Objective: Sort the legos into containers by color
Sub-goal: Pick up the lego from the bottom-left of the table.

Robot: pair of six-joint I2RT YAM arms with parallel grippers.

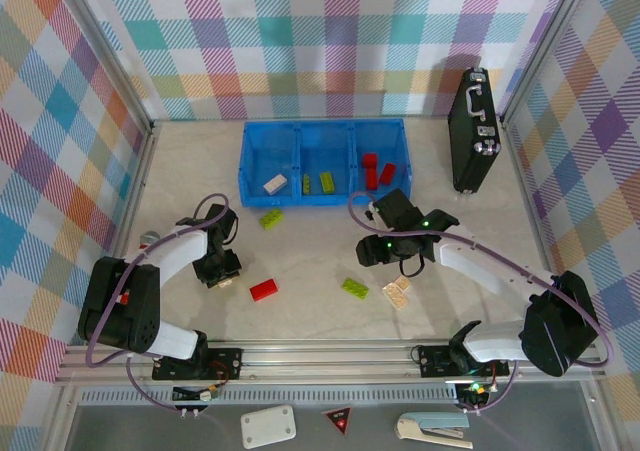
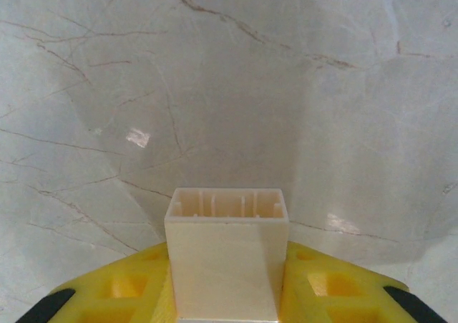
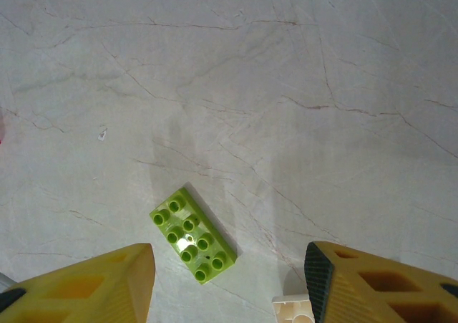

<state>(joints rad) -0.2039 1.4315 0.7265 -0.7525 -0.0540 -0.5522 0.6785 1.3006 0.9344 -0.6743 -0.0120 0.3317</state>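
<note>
My left gripper (image 2: 227,280) is shut on a pale beige lego (image 2: 227,251), which stands on end between the yellow fingers with its hollow underside up, just above the table; from above the gripper (image 1: 222,273) is at the left. My right gripper (image 3: 229,266) stands open above a lime green lego (image 3: 192,235), with two beige legos (image 3: 295,310) by its right finger. Loose on the table lie a red lego (image 1: 264,289), two green legos (image 1: 270,218) (image 1: 354,287) and two beige legos (image 1: 397,291). The blue containers (image 1: 322,128) hold a beige, two green and two red legos, one colour per compartment.
A black case (image 1: 472,129) stands at the back right by the plaid wall. Plaid walls close in the table on the left, back and right. The right arm (image 1: 470,261) reaches in from the near right corner.
</note>
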